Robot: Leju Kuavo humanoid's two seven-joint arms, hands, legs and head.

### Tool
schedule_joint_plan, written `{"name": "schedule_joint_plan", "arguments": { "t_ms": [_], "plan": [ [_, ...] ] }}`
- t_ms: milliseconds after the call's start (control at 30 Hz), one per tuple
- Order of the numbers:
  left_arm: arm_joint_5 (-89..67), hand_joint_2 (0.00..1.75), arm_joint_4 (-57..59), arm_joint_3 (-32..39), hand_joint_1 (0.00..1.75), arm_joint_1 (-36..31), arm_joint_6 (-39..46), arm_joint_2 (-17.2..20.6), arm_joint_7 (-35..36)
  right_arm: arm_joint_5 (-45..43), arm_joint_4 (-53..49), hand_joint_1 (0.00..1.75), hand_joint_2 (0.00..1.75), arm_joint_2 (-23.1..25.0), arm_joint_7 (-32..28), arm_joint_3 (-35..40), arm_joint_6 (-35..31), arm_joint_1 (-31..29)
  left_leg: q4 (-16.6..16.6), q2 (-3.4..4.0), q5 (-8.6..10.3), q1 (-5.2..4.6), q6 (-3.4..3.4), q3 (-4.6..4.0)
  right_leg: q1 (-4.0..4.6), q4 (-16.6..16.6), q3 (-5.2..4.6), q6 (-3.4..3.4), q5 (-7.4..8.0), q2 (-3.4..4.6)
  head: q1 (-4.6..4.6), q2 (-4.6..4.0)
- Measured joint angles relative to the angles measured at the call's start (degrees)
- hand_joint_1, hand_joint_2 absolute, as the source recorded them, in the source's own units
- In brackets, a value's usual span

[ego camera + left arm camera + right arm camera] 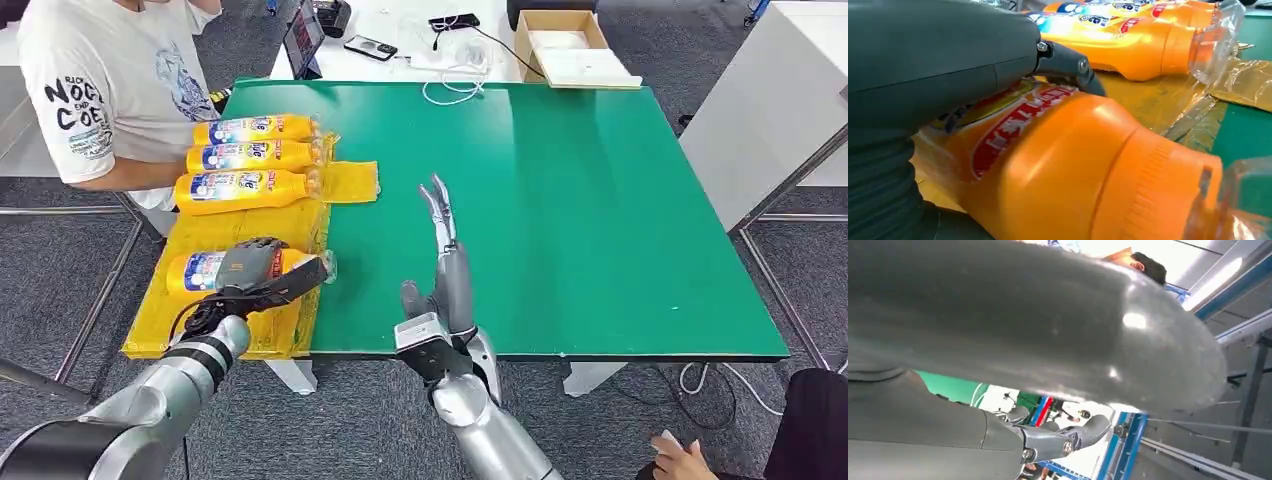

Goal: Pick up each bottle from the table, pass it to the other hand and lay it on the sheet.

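Gripping a bottle (200, 270) with my left hand (262, 272) over the yellow sheet (225, 330), near three others (250, 158); labels too blurry to read. Right hand (443, 275) flat, fingers straight, empty. Left wrist: bottle (1058, 170) with a red label, unreadable.

Green table (600, 220) w/ yellow sheet (230, 235) at left edge; approx. four bottles (250, 158) on sheet.
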Motion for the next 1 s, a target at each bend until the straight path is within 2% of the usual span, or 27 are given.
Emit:
{"name": "schedule_joint_plan", "arguments": {
  "t_ms": [600, 767, 1000],
  "plan": [
    [0.6, 0.0, 0.4, 1.8, 0.0, -0.2, -3.9, 0.1, -1.2, -0.7, 1.6, 0.0, 0.0, 0.2, 0.7, 0.0, 1.5, -0.1, 0.0, -0.12, 0.05, -0.01, 0.02, 0.2, -0.01, 0.0, 0.24, -0.01, -0.01, -0.05, -0.02, 0.0],
    [1.2, 0.0, 0.4, 2.4, 0.0, -1.2, -10.0, 0.0, -2.0, -0.9, 2.2, 0.0, 0.0, 0.2, 0.8, -0.1, 2.3, -0.3, 0.0, -0.23, 0.04, -0.01, 0.02, 0.45, -0.01, 0.0, 0.49, -0.03, -0.05, -0.11, -0.02, 0.0],
    [10.4, 0.0, 0.4, 6.9, 0.0, -3.1, -24.1, -0.9, -5.4, -1.1, 4.2, 0.0, 0.0, 0.2, 0.7, -0.8, 4.5, -1.4, 0.0, -0.46, 0.04, -0.02, 0.02, 0.77, -0.02, 0.0, 0.89, 0.0, -0.14, -0.32, 0.0, 0.0]
  ]
}}
